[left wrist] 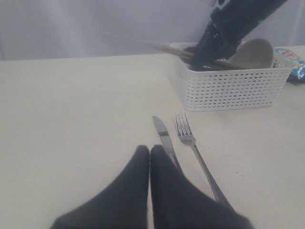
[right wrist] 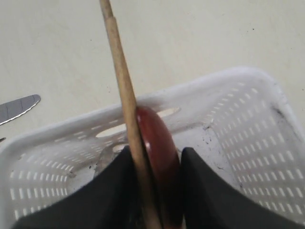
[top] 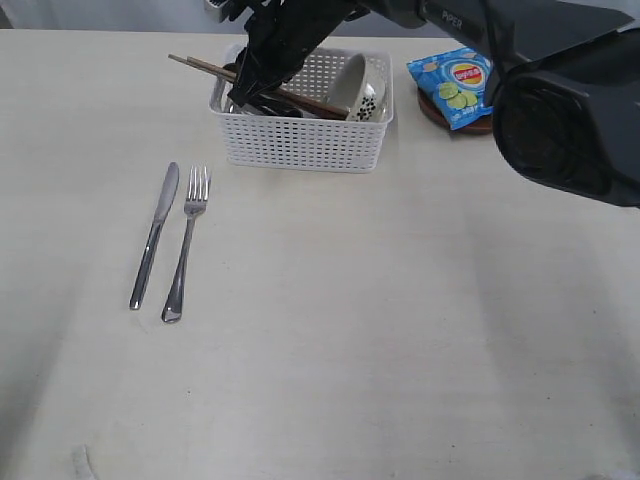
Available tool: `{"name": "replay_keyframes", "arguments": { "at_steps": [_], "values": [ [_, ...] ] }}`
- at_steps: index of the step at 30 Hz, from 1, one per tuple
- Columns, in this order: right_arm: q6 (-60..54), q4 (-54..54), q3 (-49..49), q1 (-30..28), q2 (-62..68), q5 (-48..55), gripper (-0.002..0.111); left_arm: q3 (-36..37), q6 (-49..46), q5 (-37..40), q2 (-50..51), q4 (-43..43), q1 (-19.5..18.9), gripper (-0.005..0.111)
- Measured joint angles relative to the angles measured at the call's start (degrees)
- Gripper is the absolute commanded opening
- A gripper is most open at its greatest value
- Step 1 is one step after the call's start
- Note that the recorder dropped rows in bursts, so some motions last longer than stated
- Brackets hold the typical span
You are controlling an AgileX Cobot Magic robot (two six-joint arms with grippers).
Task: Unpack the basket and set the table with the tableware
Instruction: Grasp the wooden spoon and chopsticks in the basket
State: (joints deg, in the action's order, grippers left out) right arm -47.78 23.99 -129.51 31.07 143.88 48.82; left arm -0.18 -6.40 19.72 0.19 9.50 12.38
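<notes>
The desk (top: 400,330) is a broad cream-white top. The white perforated basket (top: 300,145) sits at its far side. My right arm reaches across from the right and down into the basket's left end.

The white bowl (top: 352,85) lies tipped on its side in the basket's right end, leaning on the wall. Just right of the basket, the blue snack bag (top: 455,85) rests on the brown plate (top: 432,112), which shows only as a rim beneath it.

The knife (top: 153,238) and fork (top: 186,245) lie side by side on the desk in front of the basket's left corner, close but apart, with the knife on the left. My left pincer (left wrist: 149,149) hovers well away from the knife with its fingers together and nothing between them.

The chopsticks (top: 205,68) slant out over the basket's left rim.

My right pincer (right wrist: 156,151) is inside the basket, clamped on the dark red spoon (right wrist: 159,143). One chopstick is pressed between the spoon and one of my fingers.
</notes>
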Motion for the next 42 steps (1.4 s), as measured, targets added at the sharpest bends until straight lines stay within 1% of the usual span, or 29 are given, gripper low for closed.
{"name": "replay_keyframes", "arguments": {
  "at_steps": [16,23,25,27,29,32,42],
  "values": [
    [0.5,-2.7,0.1,0.0,-1.2,2.8,0.030,0.0,0.0,0.0,0.0,0.0,0.0,0.000],
    [-0.4,0.1,0.1,0.0,-1.2,3.0,0.031,0.0,0.0,0.0,0.0,0.0,0.0,0.000],
    [-0.6,0.5,0.1,0.0,-1.2,3.0,0.034,0.0,0.0,0.0,0.0,0.0,0.0,0.000],
    [-0.6,0.6,0.1,0.0,-1.2,3.0,0.040,0.0,0.0,0.0,0.0,0.0,0.0,0.000],
    [-0.6,0.6,0.1,0.0,-1.2,3.0,0.049,0.0,0.0,0.0,0.0,0.0,0.0,0.000],
    [-0.6,1.1,0.1,0.0,-1.2,3.0,0.059,0.0,0.0,0.0,0.0,0.0,0.0,0.000],
    [-0.6,2.4,0.1,-0.2,-2.3,6.9,0.059,0.0,0.0,0.0,0.0,0.0,0.0,0.000]
  ]
}}
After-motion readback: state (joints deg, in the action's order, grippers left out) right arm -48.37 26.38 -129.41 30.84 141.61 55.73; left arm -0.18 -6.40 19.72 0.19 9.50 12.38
